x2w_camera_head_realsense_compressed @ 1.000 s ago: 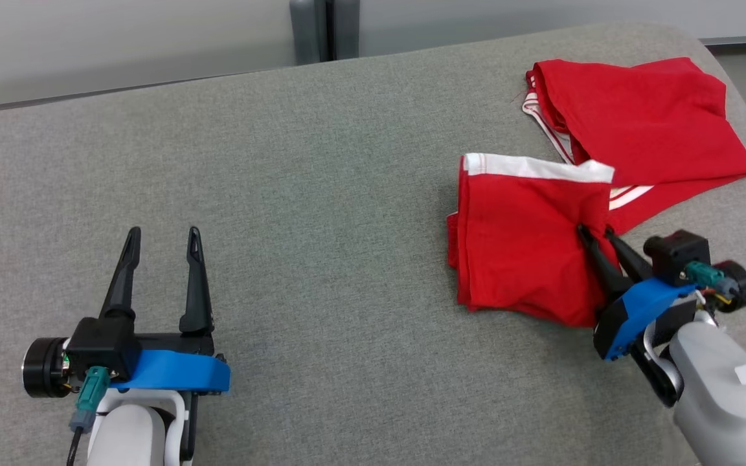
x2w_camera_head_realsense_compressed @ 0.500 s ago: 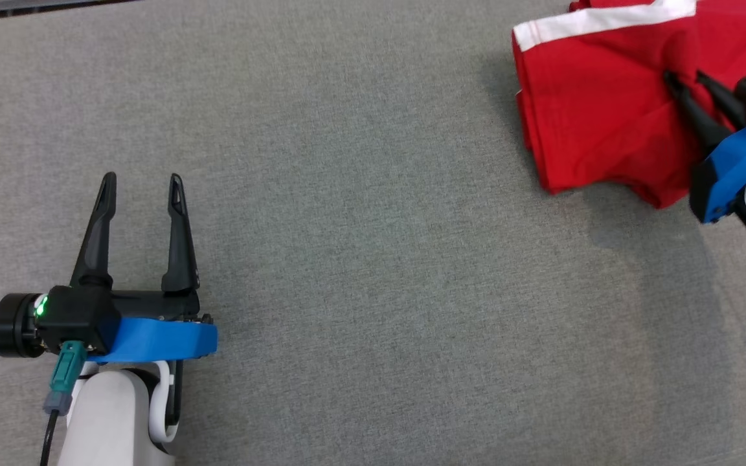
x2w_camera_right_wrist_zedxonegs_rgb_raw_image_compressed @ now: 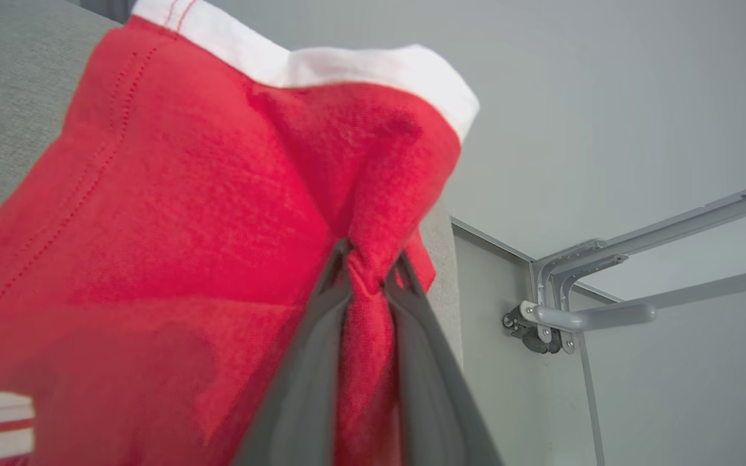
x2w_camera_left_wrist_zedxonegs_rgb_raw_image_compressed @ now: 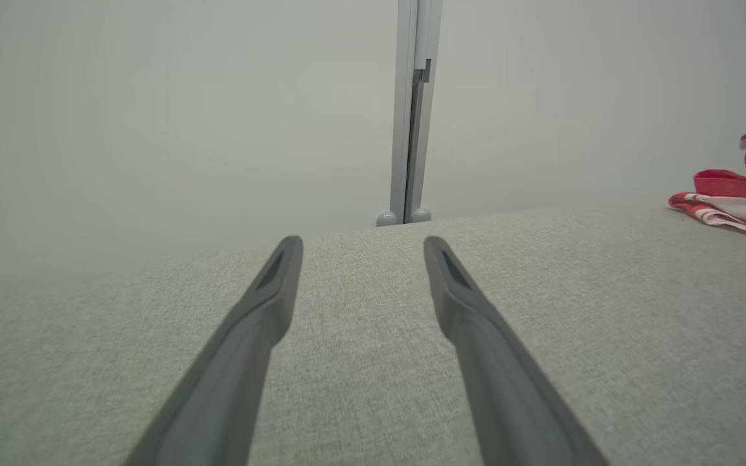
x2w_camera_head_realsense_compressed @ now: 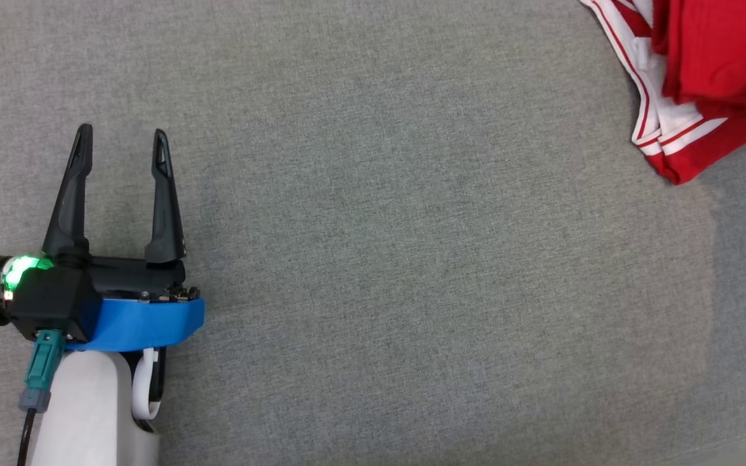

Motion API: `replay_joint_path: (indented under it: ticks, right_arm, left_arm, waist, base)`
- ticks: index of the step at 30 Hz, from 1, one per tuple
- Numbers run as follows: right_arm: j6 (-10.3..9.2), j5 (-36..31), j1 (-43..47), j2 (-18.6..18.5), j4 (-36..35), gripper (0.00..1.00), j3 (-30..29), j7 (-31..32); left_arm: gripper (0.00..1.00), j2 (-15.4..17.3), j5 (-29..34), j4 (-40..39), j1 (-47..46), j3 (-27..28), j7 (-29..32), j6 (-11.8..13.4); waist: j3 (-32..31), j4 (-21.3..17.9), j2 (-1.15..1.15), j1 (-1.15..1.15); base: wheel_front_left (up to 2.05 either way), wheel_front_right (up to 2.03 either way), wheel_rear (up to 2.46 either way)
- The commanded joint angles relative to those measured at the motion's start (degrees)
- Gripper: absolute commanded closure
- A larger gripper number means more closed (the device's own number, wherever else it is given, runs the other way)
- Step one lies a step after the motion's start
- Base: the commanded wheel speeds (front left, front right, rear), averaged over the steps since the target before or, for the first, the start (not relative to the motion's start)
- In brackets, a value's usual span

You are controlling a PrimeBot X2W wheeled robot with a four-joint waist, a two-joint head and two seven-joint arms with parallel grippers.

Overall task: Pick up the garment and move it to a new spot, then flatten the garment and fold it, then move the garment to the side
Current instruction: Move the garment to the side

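Last step, set-aside, under way, flattening and folding done: right pincer (x2w_camera_right_wrist_zedxonegs_rgb_raw_image_compressed: 371, 259) pinches a bunch of the red, white-trimmed cloth garment (x2w_camera_right_wrist_zedxonegs_rgb_raw_image_compressed: 185, 226) at the far right of the grey fabric-covered desk (x2w_camera_head_realsense_compressed: 412, 259); left pincer (x2w_camera_head_realsense_compressed: 120, 139) spread, empty.

Soft red knit cloth for the garment (x2w_camera_head_realsense_compressed: 716, 58), matt, with smoother white trim bands (x2w_camera_head_realsense_compressed: 653, 97). Coarse woven grey fabric over the work surface (x2w_camera_head_realsense_compressed: 379, 259) (matt, faintly flecked). Dark matt plastic along the left gripper (x2w_camera_head_realsense_compressed: 122, 133), smooth blue plastic at its collar (x2w_camera_head_realsense_compressed: 140, 323). Grey painted metal, satin, on the bracket (x2w_camera_right_wrist_zedxonegs_rgb_raw_image_compressed: 580, 317).
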Motion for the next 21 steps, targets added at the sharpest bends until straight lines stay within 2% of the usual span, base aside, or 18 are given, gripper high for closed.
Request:
replay_joint_path:
  ticks: [1,9,10,11,12,13,14,21]
  right_arm:
    - [-0.01,0.5,-2.0,-0.5,1.0,1.00,0.9,0.6]
    - [-0.01,-0.5,-7.1,2.4,7.6,1.00,4.0,0.9]
    - [-0.01,-0.9,-8.0,2.7,8.6,0.97,4.2,0.3]
    - [-0.02,-1.4,-8.8,3.1,9.6,0.67,4.5,0.0]
    - [-0.01,-1.6,-9.2,3.7,10.6,0.57,4.6,-0.2]
    - [-0.01,-2.3,-9.8,4.1,11.8,0.53,5.0,-0.5]
    - [-0.01,-2.8,-10.2,4.5,12.6,0.00,5.4,-0.7]
    - [-0.01,-4.0,-12.4,6.7,18.5,0.00,4.9,-5.9]
  left_arm:
    - [0.00,0.3,0.4,-1.0,-1.2,-0.4,-0.1,0.1]
    - [0.00,0.7,0.6,-2.5,-1.7,-0.9,-0.1,0.3]
    - [0.00,0.7,0.6,-2.6,-1.8,-0.9,-0.1,0.4]
    - [0.00,0.7,0.6,-2.7,-1.8,-1.0,-0.1,0.5]
    - [0.00,0.8,0.6,-2.9,-1.8,-1.0,-0.1,0.5]
    - [0.00,0.8,0.6,-3.0,-1.8,-1.0,-0.1,0.5]
    - [0.00,0.8,0.6,-3.1,-1.8,-1.0,-0.1,0.6]
    - [0.00,0.3,-0.2,-2.7,-0.7,-1.0,-0.1,1.4]
  waist:
    - [0.8,0.0,-0.01,-0.01]
    - [2.9,0.4,-0.01,-0.01]
    - [3.2,0.6,-0.01,-0.01]
    - [3.4,0.6,-0.01,-0.01]
    - [3.5,0.7,-0.01,-0.01]
    - [3.7,0.8,-0.01,-0.01]
    - [3.7,0.9,-0.01,-0.01]
    - [1.7,1.6,-0.01,-0.01]
  base:
    - [0.00,0.00,0.00]
    - [0.00,0.00,0.00]
    - [0.00,0.00,0.00]
    - [0.00,0.00,0.00]
    - [0.00,0.00,0.00]
    - [0.00,0.00,0.00]
    - [0.00,0.00,0.00]
    - [0.00,0.00,0.00]
